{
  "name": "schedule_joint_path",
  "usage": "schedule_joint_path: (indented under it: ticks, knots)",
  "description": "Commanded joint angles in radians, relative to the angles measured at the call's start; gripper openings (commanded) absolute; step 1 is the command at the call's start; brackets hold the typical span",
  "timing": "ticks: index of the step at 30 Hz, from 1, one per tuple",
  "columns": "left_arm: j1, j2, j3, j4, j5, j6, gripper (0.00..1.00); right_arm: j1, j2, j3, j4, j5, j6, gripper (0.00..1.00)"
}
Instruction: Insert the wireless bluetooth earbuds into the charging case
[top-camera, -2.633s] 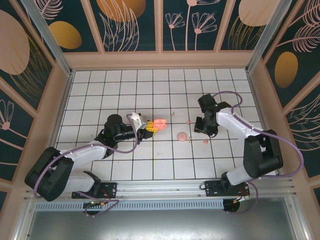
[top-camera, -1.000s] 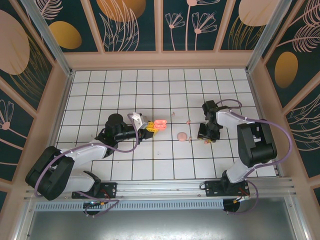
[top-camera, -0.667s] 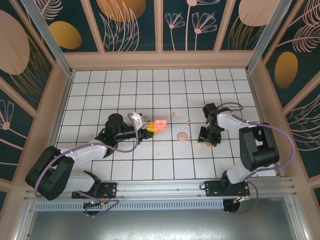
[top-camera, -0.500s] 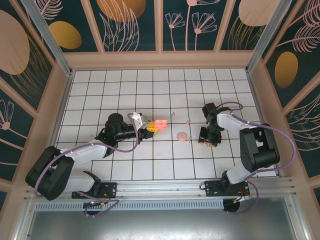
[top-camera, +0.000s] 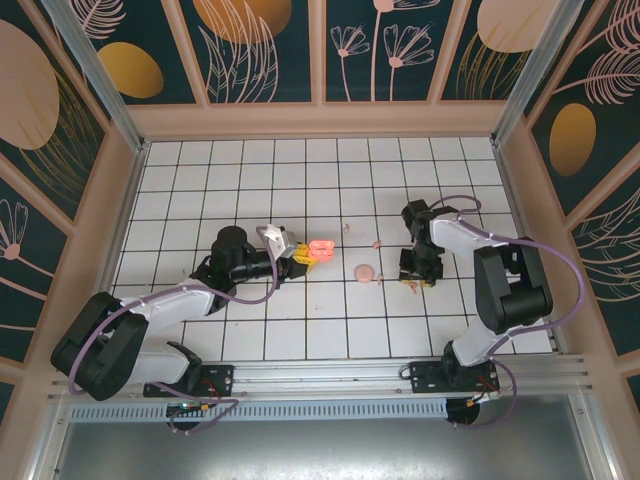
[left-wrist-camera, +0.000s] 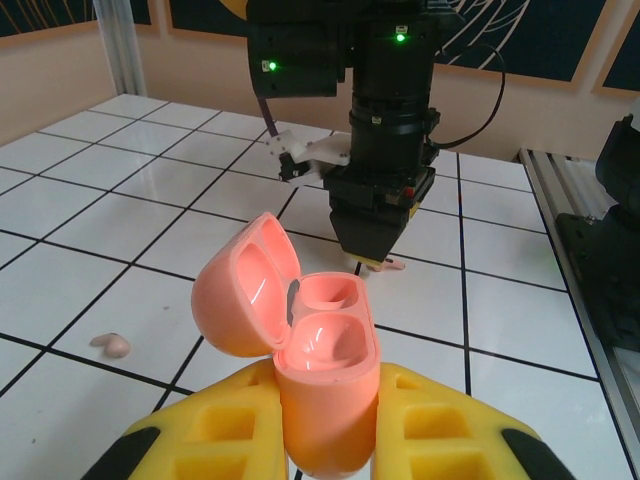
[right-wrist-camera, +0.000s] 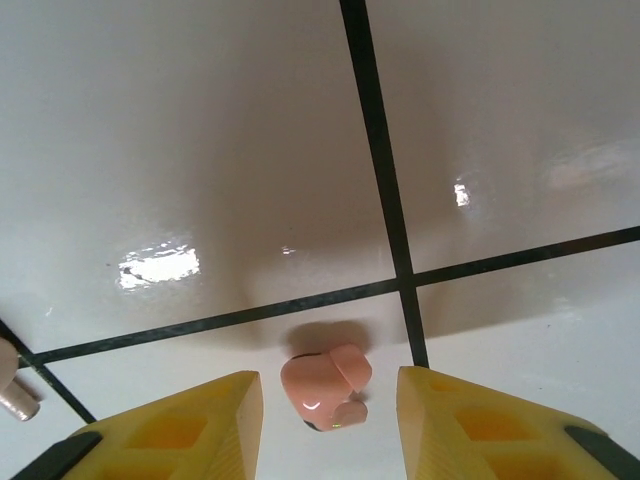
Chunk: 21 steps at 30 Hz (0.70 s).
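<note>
Pink earbud (top-camera: 410, 284), top view, lying on table (top-camera: 200, 180) right of centre; your right arm is finishing its drop onto it, so pick-up is starting. Charging case (top-camera: 320, 247) sitting clamped in left jaws, lid open.
Left wrist: both wells showing empty; second earbud (left-wrist-camera: 110, 345) lying loose nearby.
Right wrist: right jaws standing wide, straddling earbud, not touching. Bare tiles all round, walls well apart, giving you room.

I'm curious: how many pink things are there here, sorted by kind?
Charging case: 1
Round disc: 1
Tiny earbuds: 4
Total: 6
</note>
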Motion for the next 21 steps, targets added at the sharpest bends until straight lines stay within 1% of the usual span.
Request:
schedule_joint_path:
  ticks: [1, 9, 11, 14, 16, 18, 21]
  knots:
    - [0.005, 0.001, 0.032, -0.001, 0.018, 0.018, 0.15, 0.001, 0.02, 0.003, 0.007, 0.026, -0.02, 0.39]
    - [0.006, 0.004, 0.033, -0.007, 0.018, 0.015, 0.15, -0.007, 0.03, -0.014, 0.037, 0.006, -0.034, 0.35]
    - [0.005, 0.004, 0.032, -0.007, 0.016, 0.016, 0.14, -0.008, 0.033, -0.019, 0.039, 0.005, -0.036, 0.32]
    - [0.005, 0.003, 0.031, -0.007, 0.016, 0.013, 0.15, -0.01, 0.036, -0.023, 0.037, 0.003, -0.036, 0.32]
    - [0.005, 0.004, 0.032, -0.005, 0.017, 0.014, 0.15, -0.011, 0.036, -0.027, 0.037, 0.003, -0.035, 0.35]
    - [0.006, 0.005, 0.033, -0.004, 0.017, 0.013, 0.15, -0.011, 0.035, -0.028, 0.035, -0.003, -0.035, 0.35]
    - [0.006, 0.005, 0.033, -0.003, 0.016, 0.013, 0.14, -0.012, 0.029, -0.032, 0.037, -0.006, -0.035, 0.31]
